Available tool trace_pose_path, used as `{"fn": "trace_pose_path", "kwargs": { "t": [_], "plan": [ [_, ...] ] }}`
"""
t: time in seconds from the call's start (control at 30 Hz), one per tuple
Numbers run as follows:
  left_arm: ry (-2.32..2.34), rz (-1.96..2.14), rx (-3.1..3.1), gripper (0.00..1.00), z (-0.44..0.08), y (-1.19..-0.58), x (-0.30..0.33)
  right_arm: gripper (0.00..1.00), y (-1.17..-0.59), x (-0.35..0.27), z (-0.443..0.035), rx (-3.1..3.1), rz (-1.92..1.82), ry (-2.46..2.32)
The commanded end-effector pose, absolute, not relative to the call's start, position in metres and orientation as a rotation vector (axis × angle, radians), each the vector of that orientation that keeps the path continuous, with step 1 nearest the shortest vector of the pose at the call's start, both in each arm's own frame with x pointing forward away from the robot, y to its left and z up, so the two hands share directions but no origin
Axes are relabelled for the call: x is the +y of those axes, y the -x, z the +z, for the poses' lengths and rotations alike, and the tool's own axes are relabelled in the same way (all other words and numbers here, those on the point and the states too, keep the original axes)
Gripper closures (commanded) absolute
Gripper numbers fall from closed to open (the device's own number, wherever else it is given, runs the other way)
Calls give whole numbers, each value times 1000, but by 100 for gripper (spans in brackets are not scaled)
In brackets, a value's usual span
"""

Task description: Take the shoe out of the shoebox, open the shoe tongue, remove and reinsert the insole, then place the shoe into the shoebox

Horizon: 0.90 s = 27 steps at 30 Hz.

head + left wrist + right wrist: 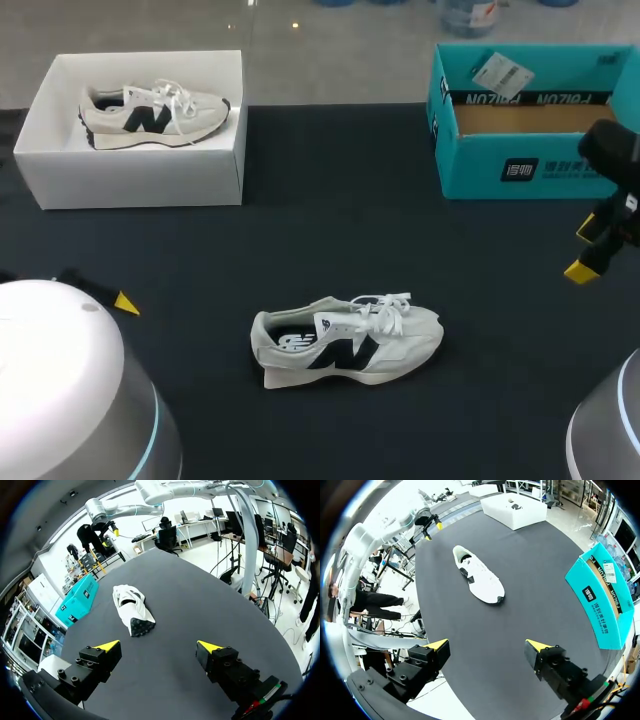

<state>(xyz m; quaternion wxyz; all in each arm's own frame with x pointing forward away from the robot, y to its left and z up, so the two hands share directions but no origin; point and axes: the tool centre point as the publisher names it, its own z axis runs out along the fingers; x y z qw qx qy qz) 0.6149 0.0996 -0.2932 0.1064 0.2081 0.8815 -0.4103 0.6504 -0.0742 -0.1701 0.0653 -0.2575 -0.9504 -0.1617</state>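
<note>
Shoe (131,609) heel-on, left wrist view only

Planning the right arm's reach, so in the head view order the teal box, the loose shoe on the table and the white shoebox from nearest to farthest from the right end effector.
From the right end effector:
1. teal box, just beyond it, at the table's far right.
2. loose shoe, mid-table, nearer the front.
3. white shoebox, far left corner.
</note>
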Motion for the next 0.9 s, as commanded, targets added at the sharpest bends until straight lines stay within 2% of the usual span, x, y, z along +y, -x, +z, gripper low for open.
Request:
{"fn": "trace_pose_path", "kwargs": {
  "t": [0.03, 0.57, 0.9],
  "plan": [
    [-597, -1201, 2579, 0, -293, -611, 99, 0, -653, -73, -171, -2865, -482, 777],
    [-393, -1444, 2547, 0, -318, -632, 122, 0, -653, -73, -171, -2865, -482, 777],
    [-370, -1545, 2571, 0, -331, -620, 109, 0, -653, -73, -171, -2865, -482, 777]
  ]
}}
